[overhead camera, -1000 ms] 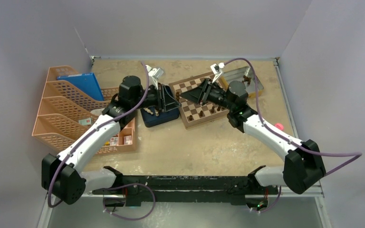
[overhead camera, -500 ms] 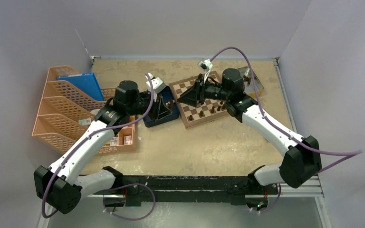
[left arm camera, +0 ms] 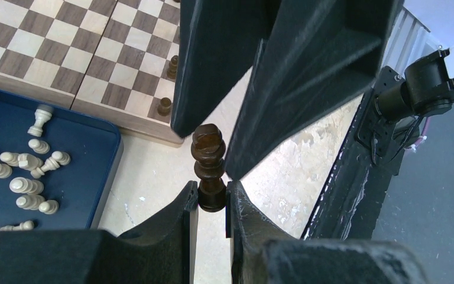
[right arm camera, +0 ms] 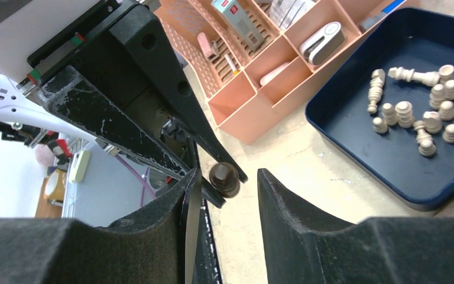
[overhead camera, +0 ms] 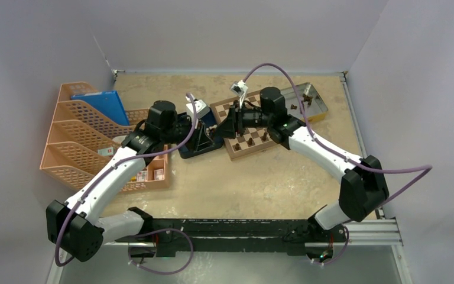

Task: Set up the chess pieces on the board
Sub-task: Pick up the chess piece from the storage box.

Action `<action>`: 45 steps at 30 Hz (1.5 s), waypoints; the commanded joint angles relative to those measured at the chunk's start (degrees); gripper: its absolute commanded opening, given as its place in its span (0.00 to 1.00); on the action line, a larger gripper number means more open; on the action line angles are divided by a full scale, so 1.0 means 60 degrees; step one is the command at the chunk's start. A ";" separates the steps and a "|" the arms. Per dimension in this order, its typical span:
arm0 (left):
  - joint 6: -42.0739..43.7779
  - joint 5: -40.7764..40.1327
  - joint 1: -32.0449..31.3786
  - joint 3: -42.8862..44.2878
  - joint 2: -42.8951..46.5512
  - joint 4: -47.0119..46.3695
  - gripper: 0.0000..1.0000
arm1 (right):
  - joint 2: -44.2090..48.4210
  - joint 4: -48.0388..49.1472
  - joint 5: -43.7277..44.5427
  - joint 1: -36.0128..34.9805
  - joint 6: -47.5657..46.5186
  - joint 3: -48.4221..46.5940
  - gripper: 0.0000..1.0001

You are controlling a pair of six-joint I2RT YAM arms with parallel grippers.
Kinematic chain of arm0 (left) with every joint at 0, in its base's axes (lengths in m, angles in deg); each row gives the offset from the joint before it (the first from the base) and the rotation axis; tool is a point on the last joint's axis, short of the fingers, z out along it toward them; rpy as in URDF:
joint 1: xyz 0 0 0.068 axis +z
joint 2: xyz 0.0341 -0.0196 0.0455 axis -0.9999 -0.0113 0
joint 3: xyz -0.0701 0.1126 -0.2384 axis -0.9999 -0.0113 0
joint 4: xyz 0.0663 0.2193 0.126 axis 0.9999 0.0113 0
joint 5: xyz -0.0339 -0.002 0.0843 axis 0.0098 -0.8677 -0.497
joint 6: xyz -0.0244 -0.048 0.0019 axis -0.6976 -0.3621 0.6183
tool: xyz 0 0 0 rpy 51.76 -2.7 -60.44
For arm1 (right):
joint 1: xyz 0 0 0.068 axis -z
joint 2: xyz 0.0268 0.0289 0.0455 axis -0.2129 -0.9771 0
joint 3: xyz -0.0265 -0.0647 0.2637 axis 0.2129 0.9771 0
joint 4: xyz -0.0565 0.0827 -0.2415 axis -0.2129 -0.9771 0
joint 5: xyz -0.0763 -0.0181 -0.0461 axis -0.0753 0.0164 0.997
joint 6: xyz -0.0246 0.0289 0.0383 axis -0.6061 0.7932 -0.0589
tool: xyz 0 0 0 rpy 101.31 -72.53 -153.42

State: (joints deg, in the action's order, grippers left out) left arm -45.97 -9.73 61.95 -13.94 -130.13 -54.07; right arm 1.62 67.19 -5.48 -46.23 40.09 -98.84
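Note:
My left gripper (left arm camera: 211, 198) is shut on the base of a dark brown chess piece (left arm camera: 210, 165) and holds it in the air beside the board (left arm camera: 65, 53). My right gripper (right arm camera: 227, 183) is open, with its fingers (left arm camera: 307, 77) either side of the piece's top (right arm camera: 224, 177) and a gap on the right side. In the top view both grippers meet between the blue tray (overhead camera: 198, 148) and the board (overhead camera: 232, 108). A few dark pieces (left arm camera: 172, 67) stand on the board's near squares.
Several pale cream pieces (left arm camera: 29, 171) lie in the blue tray (left arm camera: 88, 165), also seen in the right wrist view (right arm camera: 425, 112). An orange desk organiser (overhead camera: 83, 136) stands at the left. A silver tin (overhead camera: 313, 100) with dark pieces sits behind the board at the right.
My right gripper has moved slightly left beside the left gripper and now straddles the dark piece. My left gripper has come down a little.

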 commanded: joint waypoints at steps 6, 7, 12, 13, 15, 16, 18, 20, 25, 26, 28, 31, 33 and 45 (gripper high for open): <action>0.0317 0.0305 0.0014 0.0173 -0.0002 -0.0114 0.00 | -0.0243 -0.0214 0.0398 -0.0350 -0.0148 -0.0773 0.36; 0.0339 0.0289 0.0011 0.0161 0.0010 -0.0089 0.00 | -0.0252 -0.0347 0.0480 -0.0354 -0.0233 -0.0827 0.33; 0.0312 -0.0015 0.0003 0.0186 0.0070 0.0046 0.00 | -0.0035 -0.0442 0.0972 -0.0350 -0.0414 -0.0797 0.23; 0.0253 -0.0212 0.0010 0.0199 0.0085 0.0071 0.00 | 0.0021 -0.0442 0.1123 -0.0350 -0.0429 -0.0775 0.21; 0.0089 -0.0641 0.0007 0.0251 0.0109 0.0132 0.11 | 0.0137 -0.0442 0.1555 -0.0351 -0.0472 -0.0658 0.19; 0.0020 -0.0825 0.0014 0.0295 0.0122 0.0187 0.18 | 0.0224 -0.0431 0.1875 -0.0350 -0.0476 -0.0579 0.18; -0.0103 -0.1113 0.0011 0.0353 0.0154 0.0301 0.32 | 0.0449 -0.0394 0.2533 -0.0350 -0.0450 -0.0386 0.17; -0.0236 -0.1310 0.0018 0.0413 0.0207 0.0427 0.46 | 0.0771 -0.0338 0.3456 -0.0353 -0.0441 -0.0156 0.16; -0.0574 -0.1375 0.0011 0.0404 0.0351 0.0599 0.70 | 0.1636 -0.0066 0.5606 -0.0351 -0.0316 0.0598 0.16; -0.0675 -0.1457 0.0011 0.0375 0.0398 0.0633 0.71 | 0.1834 0.0081 0.6203 -0.0354 -0.0290 0.0761 0.16; -0.0832 -0.1677 0.0011 0.0270 0.0562 0.0681 0.74 | 0.2198 0.0143 0.7125 -0.0360 -0.0217 0.1087 0.16; -0.1174 -0.2158 0.0011 -0.0012 0.0875 0.0656 0.80 | 0.2672 0.0078 0.8447 -0.0351 -0.0186 0.1503 0.16; -0.1382 -0.2314 0.0024 -0.0195 0.1090 0.0691 0.83 | 0.2903 -0.0018 0.9218 -0.0350 -0.0219 0.1744 0.16; -0.2109 -0.1930 0.0216 -0.1101 0.2037 0.0642 0.88 | 0.2778 0.0111 1.2021 -0.0362 -0.0038 0.3011 0.17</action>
State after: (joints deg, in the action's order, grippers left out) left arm -58.17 -22.51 62.81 -19.49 -120.73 -48.49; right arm 19.08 64.59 59.00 -48.50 38.91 -82.82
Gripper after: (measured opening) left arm 0.881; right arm 0.215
